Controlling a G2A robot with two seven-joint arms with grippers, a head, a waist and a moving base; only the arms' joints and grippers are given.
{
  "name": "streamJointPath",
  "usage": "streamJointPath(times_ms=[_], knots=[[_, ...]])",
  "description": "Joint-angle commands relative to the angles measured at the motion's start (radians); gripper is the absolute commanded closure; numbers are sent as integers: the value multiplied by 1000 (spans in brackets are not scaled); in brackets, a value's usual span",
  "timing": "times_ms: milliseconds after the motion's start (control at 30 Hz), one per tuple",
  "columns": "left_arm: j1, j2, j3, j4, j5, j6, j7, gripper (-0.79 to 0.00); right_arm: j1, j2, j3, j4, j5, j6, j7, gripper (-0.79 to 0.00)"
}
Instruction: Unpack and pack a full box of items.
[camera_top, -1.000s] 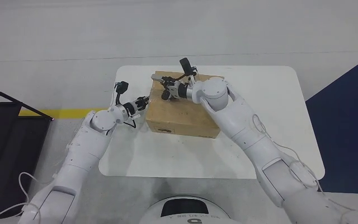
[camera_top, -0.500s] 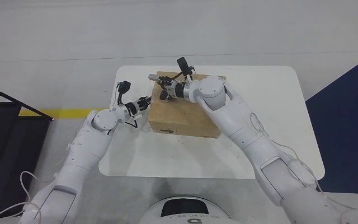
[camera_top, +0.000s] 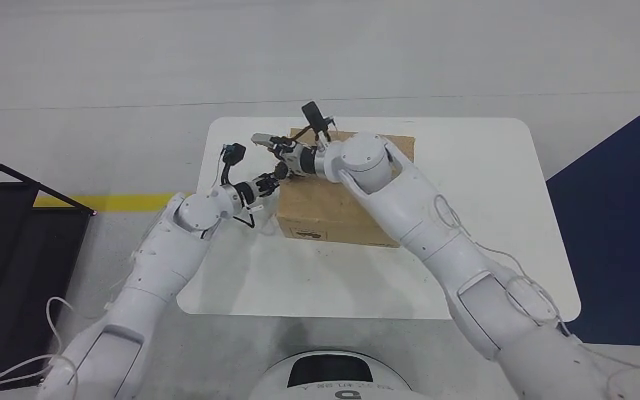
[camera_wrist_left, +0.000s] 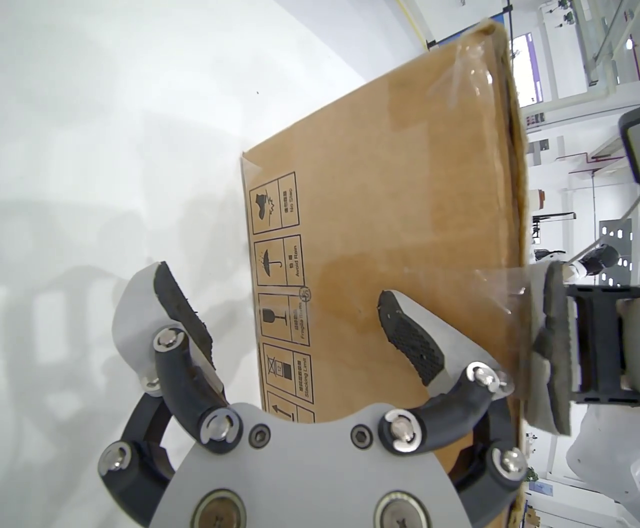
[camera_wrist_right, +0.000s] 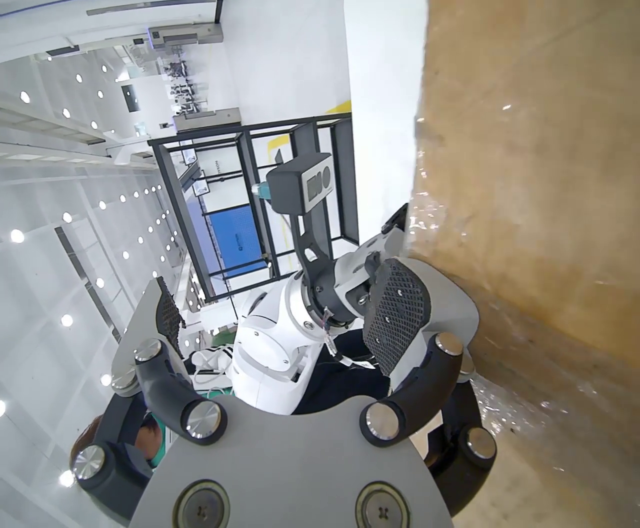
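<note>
A closed brown cardboard box (camera_top: 345, 195) sealed with clear tape sits on the white table (camera_top: 480, 250). My left gripper (camera_top: 268, 184) is open at the box's left side, its fingers (camera_wrist_left: 411, 340) just off the printed face of the box (camera_wrist_left: 380, 200). My right gripper (camera_top: 274, 148) is open over the box's far left top corner. One of its fingertips (camera_wrist_right: 396, 310) lies against the taped edge of the box (camera_wrist_right: 530, 200), and the other hangs in the air beyond it. In the left wrist view that right fingertip (camera_wrist_left: 550, 350) presses on the tape at the top edge.
Bare table surface lies to the right of the box (camera_top: 480, 180) and in front of it (camera_top: 330, 285). A black metal rack (camera_top: 20, 210) stands on the floor beyond the table's left edge.
The box has slid a little to the right on the table. My right gripper has moved left past the box's corner, and my left gripper has come up closer to the box's side.
</note>
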Motion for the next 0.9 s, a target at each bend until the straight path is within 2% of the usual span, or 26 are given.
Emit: streamJointPath(times_ms=[0,200,333,467,667,867], knots=[[-3,0,-4,10,-4,2,5,-785,-6,8,34,-2,22,-50,34,-785],[-2,3,-26,33,-16,-4,17,-785,-96,78,222,-123,-3,-137,134,-785],[5,7,-43,40,-17,-11,14,-785,-224,140,406,-300,-58,-131,209,-785],[15,13,-68,46,-40,-17,8,-785,-356,182,552,-469,-100,-92,256,-785],[31,34,-185,57,-208,-8,-48,-785,-377,186,571,-491,-99,-89,258,-785],[114,74,-358,-50,-384,14,-173,-785,-377,186,571,-491,-99,-89,258,-785]])
